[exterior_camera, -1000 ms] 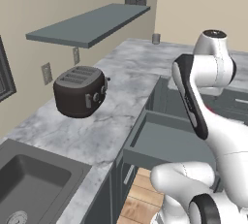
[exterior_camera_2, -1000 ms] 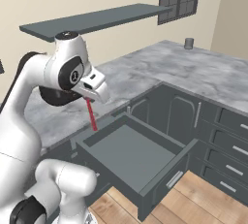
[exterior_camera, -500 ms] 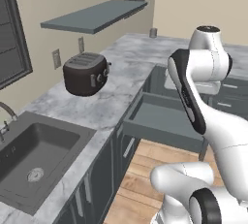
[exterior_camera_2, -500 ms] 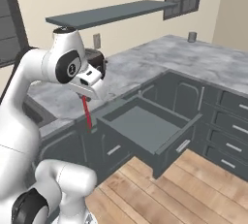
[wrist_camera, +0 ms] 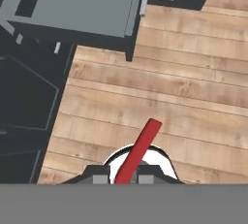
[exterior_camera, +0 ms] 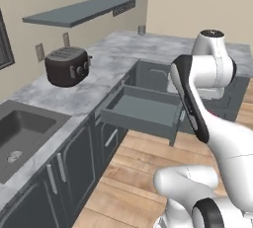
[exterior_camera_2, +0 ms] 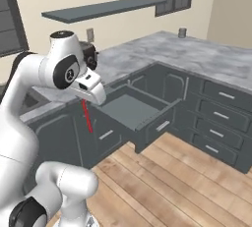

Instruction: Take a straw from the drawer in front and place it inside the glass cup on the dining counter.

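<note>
A: Where is the straw at this moment?

B: Clamped in the gripper. In the right base view the red stick hangs down from the white hand, its upper end pinched between the 2 fingers and its lower end leaning slightly toward the room side.

A: And looking along the hand?

B: The straw runs out from between the 2 dark fingertips and points away over the wooden floor. The jaws are closed tight on it.

A: How does it sit relative to the drawer?

B: The drawer stands pulled open, and the straw hangs to its left in the right base view, in front of the dark cabinet doors, clear of the drawer's box. In the left base view the open drawer lies just left of the arm.

A: The glass cup?

B: A small grey tumbler stands on the marble counter far back near the wall, well apart from the hand. The left base view shows the same cup beyond a dark toaster.
</note>
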Robot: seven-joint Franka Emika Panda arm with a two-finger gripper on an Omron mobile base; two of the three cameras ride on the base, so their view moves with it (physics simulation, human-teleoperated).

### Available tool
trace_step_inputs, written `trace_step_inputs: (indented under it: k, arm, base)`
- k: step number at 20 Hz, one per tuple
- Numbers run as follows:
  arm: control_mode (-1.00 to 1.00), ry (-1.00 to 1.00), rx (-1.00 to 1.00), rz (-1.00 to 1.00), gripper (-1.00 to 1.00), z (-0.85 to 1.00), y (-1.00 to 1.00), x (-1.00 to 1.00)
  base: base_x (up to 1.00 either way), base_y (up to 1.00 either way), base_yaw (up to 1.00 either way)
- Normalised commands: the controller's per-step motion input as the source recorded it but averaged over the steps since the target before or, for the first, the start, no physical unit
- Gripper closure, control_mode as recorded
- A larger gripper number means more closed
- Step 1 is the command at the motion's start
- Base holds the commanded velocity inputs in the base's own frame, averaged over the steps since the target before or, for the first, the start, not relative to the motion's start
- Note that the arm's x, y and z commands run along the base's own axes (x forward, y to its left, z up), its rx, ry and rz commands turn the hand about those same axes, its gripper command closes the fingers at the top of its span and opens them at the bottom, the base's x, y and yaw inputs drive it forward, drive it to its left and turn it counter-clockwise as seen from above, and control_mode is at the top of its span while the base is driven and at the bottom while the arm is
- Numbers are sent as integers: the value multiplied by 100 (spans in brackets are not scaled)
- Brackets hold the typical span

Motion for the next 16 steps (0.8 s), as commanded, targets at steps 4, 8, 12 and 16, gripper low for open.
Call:
trace_step_inputs:
  k: [4, 8, 12, 16]
  arm:
    - [100, 0, 0, 0, 100, 0, 0, 0]
    - [100, 0, 0, 0, 100, 0, 0, 0]
    - [100, 0, 0, 0, 100, 0, 0, 0]
    - [100, 0, 0, 0, 100, 0, 0, 0]
  base:
    - [0, -100, 0]
    - [0, -100, 0]
    - [4, -100, -2]
    - [20, -100, -11]
